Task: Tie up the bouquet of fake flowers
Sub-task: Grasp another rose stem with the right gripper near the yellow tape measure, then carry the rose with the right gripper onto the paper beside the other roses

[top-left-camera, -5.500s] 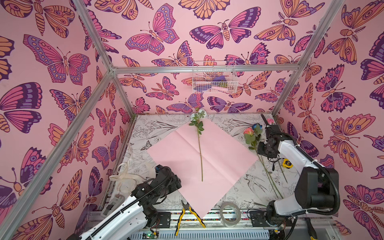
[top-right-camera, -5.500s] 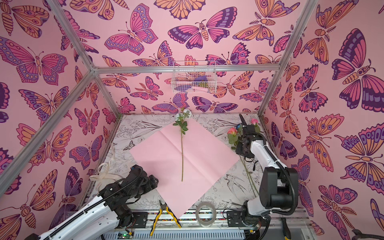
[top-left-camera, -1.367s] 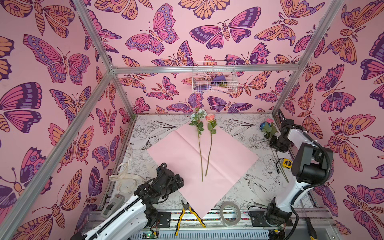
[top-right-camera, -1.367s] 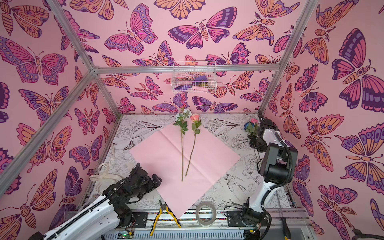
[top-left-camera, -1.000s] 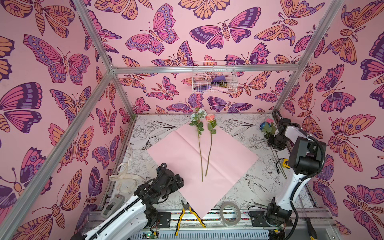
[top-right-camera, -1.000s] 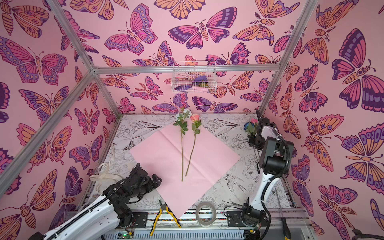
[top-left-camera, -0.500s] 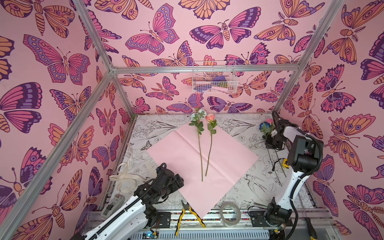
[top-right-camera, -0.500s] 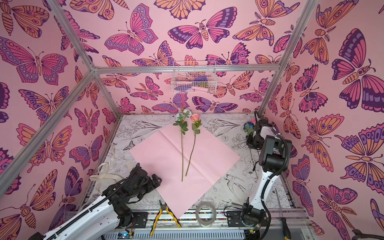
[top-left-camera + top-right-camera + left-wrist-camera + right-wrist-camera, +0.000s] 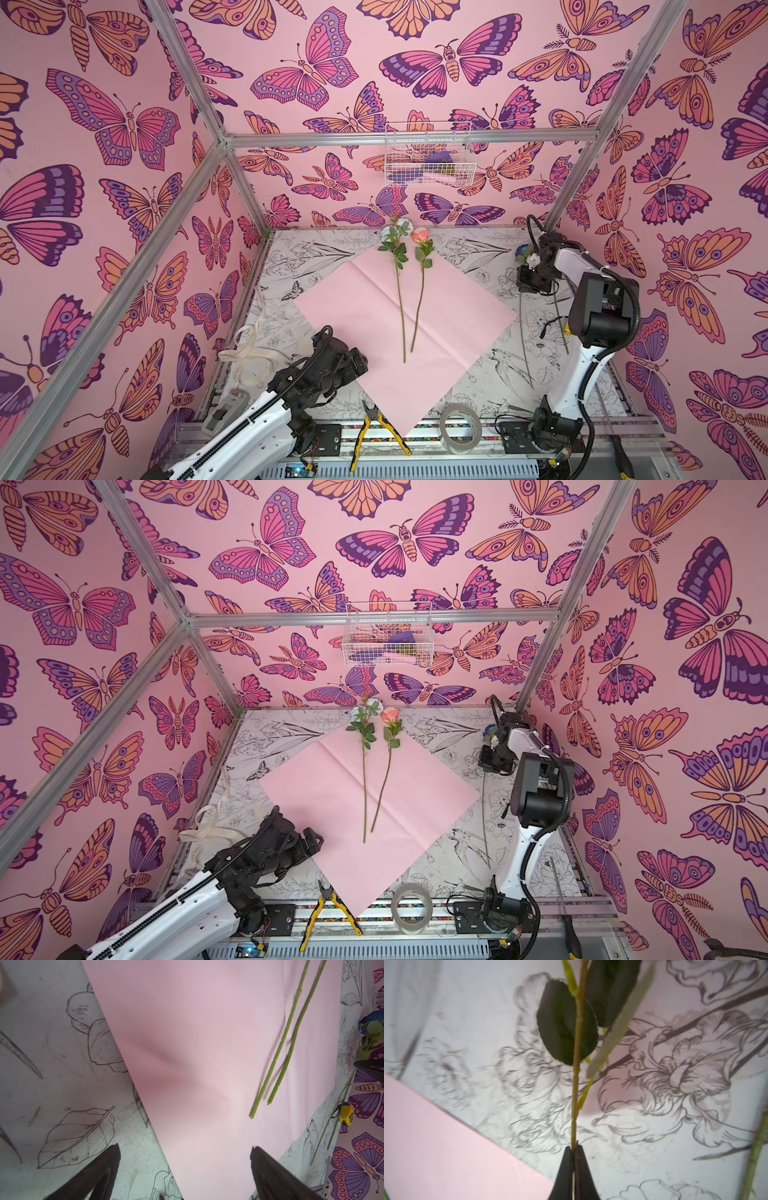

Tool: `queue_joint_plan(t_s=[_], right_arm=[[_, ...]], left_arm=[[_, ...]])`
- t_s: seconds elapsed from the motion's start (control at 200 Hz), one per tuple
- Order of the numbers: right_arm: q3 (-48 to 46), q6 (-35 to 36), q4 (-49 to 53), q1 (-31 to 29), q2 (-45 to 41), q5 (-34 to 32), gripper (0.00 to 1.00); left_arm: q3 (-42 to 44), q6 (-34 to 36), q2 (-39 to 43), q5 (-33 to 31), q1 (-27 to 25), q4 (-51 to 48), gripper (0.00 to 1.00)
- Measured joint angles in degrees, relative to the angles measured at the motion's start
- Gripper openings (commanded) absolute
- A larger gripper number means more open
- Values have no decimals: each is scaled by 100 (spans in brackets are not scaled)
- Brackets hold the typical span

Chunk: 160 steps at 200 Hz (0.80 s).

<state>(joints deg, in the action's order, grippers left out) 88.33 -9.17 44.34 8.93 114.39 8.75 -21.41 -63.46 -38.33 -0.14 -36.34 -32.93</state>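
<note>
Right wrist view showed the right end effector (image 9: 574,1148) clamped on a leafy green stem (image 9: 576,1084) over the tabletop (image 9: 467,1022). The white rose (image 9: 399,299) and coral-pink rose (image 9: 420,299) lay side by side on the pink paper (image 9: 353,299), at whose edge the left end effector (image 9: 185,1147) hovered, jaws spread wide.

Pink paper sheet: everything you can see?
The pink paper sheet is a matte square, faintly creased, lying flat as a diamond on the flower-print table. A white rose and a coral rose lie along its middle, heads past the far corner. Its near corner reaches the front rail between pliers and tape roll.
</note>
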Motion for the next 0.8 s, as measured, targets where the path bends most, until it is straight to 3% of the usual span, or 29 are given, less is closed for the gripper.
queue_joint_plan(t_s=[0.195,0.335,0.581,0.801], right_arm=[[109,-457,-90,-861,-1128,372,0],[192,-1130,-529,-1443,-1228,922,0],[892,-2391,-1475,-2448,-13,1580,0],[2129,-2879,-1742,-3193,1172,1620,0]], left_arm=[[-4,0,-4,-33,2,-2,100],[-22,2,-2,-31,2,-4,100],[-24,2,-2,-28,2,-4,99],[-24,4,-2,-22,2,-7,100]])
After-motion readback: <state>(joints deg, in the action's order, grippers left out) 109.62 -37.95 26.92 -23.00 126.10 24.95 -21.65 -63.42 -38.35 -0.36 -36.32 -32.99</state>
